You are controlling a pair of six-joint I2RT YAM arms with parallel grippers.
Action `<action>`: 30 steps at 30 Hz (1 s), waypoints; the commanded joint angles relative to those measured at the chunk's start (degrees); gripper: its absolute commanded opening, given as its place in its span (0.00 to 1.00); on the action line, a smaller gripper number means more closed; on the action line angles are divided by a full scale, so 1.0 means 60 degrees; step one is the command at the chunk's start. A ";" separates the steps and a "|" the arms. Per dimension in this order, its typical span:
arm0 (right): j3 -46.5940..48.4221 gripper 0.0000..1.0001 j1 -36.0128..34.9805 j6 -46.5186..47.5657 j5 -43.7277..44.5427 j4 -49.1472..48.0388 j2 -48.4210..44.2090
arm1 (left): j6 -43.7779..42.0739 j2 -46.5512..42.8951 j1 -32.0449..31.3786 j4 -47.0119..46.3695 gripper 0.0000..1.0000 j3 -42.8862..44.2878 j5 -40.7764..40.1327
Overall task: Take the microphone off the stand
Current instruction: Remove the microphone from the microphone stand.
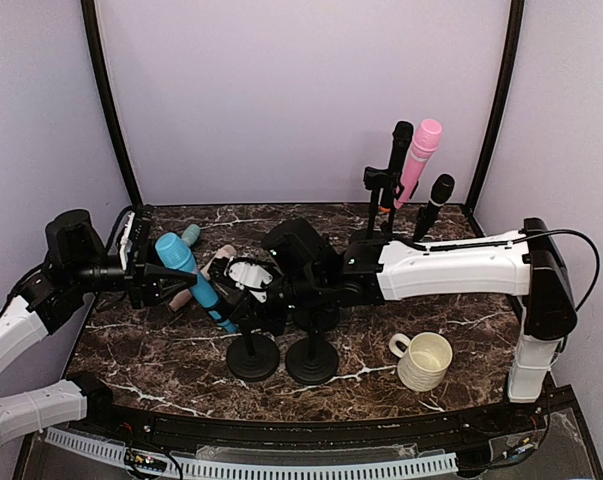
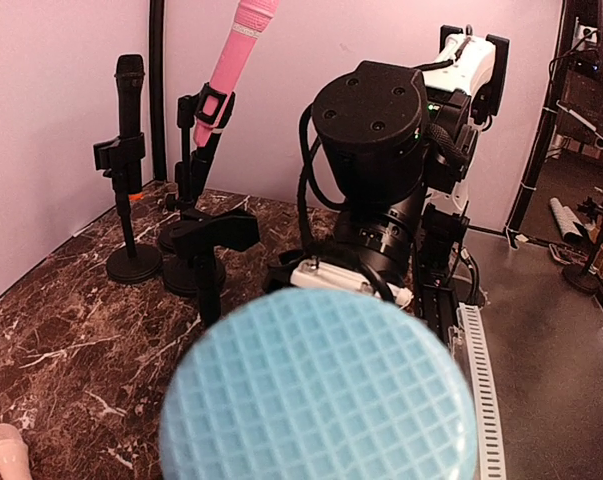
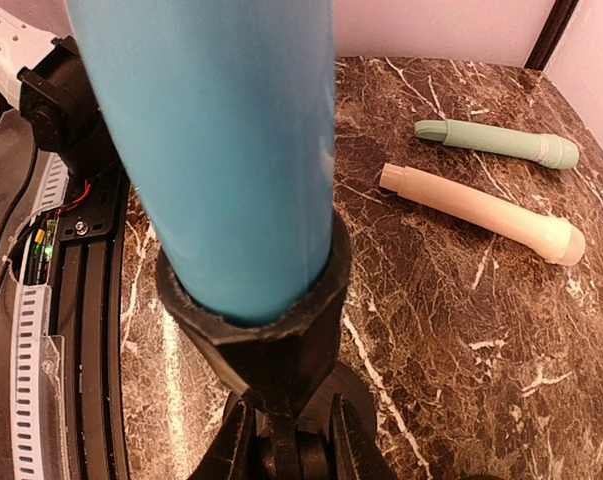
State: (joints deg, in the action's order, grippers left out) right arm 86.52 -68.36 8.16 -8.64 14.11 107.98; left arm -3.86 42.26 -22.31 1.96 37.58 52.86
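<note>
The blue microphone (image 1: 186, 272) leans to the left in the clip (image 3: 271, 310) of a black stand (image 1: 253, 357) at the table's front centre. Its meshed head fills the bottom of the left wrist view (image 2: 316, 395) and hides that gripper's fingers. In the top view my left gripper (image 1: 163, 283) is closed around the microphone just below its head. My right gripper (image 3: 281, 450) is shut on the stand's stem right under the clip, with the blue body (image 3: 221, 150) rising above it. It also shows in the top view (image 1: 253, 303).
A second stand base (image 1: 312, 360) sits beside the first. A cream mug (image 1: 424, 360) is at the front right. Stands with a pink microphone (image 1: 421, 150) and black microphones (image 1: 439, 195) are at the back right. Green (image 3: 501, 143) and beige (image 3: 481, 212) microphones lie loose at the back left.
</note>
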 commanded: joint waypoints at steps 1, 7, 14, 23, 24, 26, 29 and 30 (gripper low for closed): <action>-0.0372 0.00 0.0062 -0.0628 0.0998 0.0846 -0.0062 | 0.0588 -0.0633 0.0010 -0.1309 0.00 0.0064 0.0186; -0.0639 0.00 0.0055 -0.0764 0.1072 0.1185 -0.0056 | 0.1035 -0.0859 0.0011 -0.1994 0.00 0.0222 -0.0034; -0.0742 0.00 0.0055 -0.0359 0.1061 0.1413 -0.0022 | 0.0538 -0.0392 0.0011 -0.1397 0.00 0.1053 0.0263; -0.0578 0.00 0.0055 -0.0117 0.1047 0.1701 0.0180 | -0.0195 -0.0049 0.0011 -0.0468 0.00 0.1727 0.0207; -0.0565 0.00 0.0057 -0.0123 0.1045 0.1707 0.0192 | -0.0204 -0.0040 0.0011 -0.0478 0.00 0.1751 0.0204; -0.0550 0.00 0.0055 -0.0133 0.1031 0.1738 0.0221 | -0.0217 -0.0019 0.0015 -0.0499 0.00 0.1793 0.0196; -0.0548 0.00 0.0059 -0.0138 0.1023 0.1775 0.0254 | -0.0220 -0.0013 0.0012 -0.0538 0.00 0.1911 0.0150; -0.0548 0.00 0.0055 -0.0138 0.1030 0.1788 0.0258 | -0.0232 -0.0031 0.0012 -0.0551 0.00 0.1933 0.0124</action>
State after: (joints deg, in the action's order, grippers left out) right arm 85.08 -68.90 6.57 -6.35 13.15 106.50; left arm -4.54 44.03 -22.39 6.87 43.29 51.57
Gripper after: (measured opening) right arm 0.208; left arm 0.451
